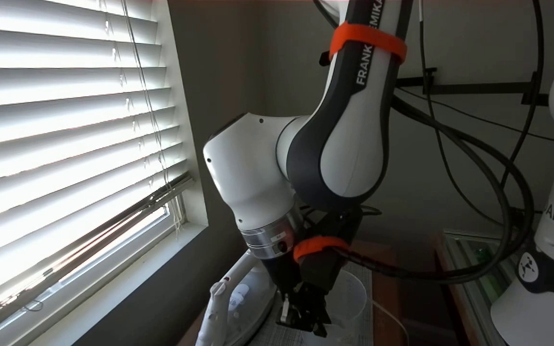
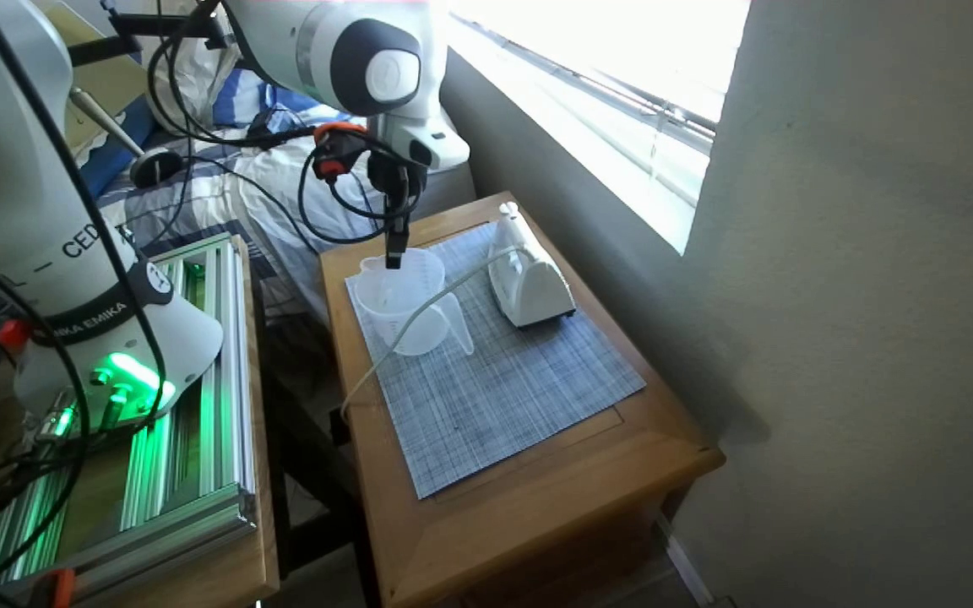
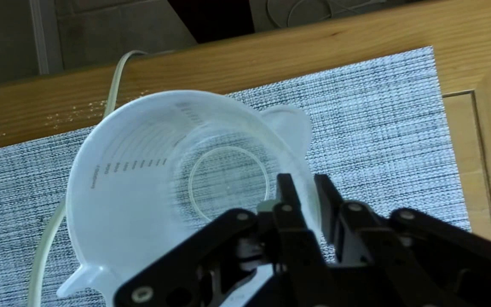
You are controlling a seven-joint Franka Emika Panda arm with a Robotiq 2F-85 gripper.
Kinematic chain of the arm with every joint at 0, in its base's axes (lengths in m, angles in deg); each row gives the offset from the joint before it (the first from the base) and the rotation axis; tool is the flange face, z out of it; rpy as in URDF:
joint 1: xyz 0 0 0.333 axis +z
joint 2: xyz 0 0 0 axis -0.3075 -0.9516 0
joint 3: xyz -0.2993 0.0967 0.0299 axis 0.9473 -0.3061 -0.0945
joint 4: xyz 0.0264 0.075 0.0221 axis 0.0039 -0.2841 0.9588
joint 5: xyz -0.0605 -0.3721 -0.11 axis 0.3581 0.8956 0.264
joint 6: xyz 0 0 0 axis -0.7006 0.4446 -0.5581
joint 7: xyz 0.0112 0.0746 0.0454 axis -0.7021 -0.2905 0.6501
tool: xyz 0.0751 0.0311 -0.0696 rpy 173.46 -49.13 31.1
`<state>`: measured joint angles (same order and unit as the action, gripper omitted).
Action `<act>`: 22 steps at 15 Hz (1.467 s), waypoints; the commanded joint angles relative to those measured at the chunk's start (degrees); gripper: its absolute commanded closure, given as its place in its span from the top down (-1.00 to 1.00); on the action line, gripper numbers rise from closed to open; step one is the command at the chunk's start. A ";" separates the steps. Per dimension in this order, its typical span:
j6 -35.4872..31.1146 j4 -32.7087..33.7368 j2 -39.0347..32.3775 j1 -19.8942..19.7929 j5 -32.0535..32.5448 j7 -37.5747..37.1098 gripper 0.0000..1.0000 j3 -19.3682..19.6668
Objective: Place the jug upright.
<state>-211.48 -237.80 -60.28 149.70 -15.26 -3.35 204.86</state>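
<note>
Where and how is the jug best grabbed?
Probably by the rim just beside the handle, straddled from straight above. The jug stands upright, mouth up, so that edge is exposed and looks thin enough to pinch. The pincer spans that stretch in the wrist view; whether it's closed on it isn't clear. From the side, the cord could get in the way.

In an exterior view the iron [image 2: 529, 285] bars the way right of the jug [image 2: 392, 293], with a gap between. Its cord [image 3: 40, 258] passes close by the jug; across that cord from it, the mat [image 2: 503, 405] lies bare. The jug's mouth is free from above except where the gripper [image 3: 304, 181] straddles its rim.
</note>
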 commanded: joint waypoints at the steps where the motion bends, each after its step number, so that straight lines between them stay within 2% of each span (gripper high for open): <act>1: -0.49 2.41 3.35 1.43 2.84 -2.72 -0.02 2.11; 3: -0.73 2.57 2.85 1.31 2.58 -2.77 0.27 1.97; 8: -0.97 0.72 -1.91 -2.45 0.16 -1.01 0.95 -2.38; 11: -1.19 -1.20 -6.40 -7.10 -0.11 0.93 1.00 -6.60; 14: -2.42 -3.31 -9.68 -14.77 0.05 5.73 1.00 -12.13; 17: -4.51 -5.22 -10.33 -23.46 -0.63 12.62 1.00 -17.73; 18: -5.40 -5.71 -10.89 -24.30 -1.57 15.03 1.00 -17.78; 22: -7.97 -7.82 -10.10 -32.78 -1.74 22.32 1.00 -22.66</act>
<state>-216.51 -243.32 -69.79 122.64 -15.48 13.28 185.95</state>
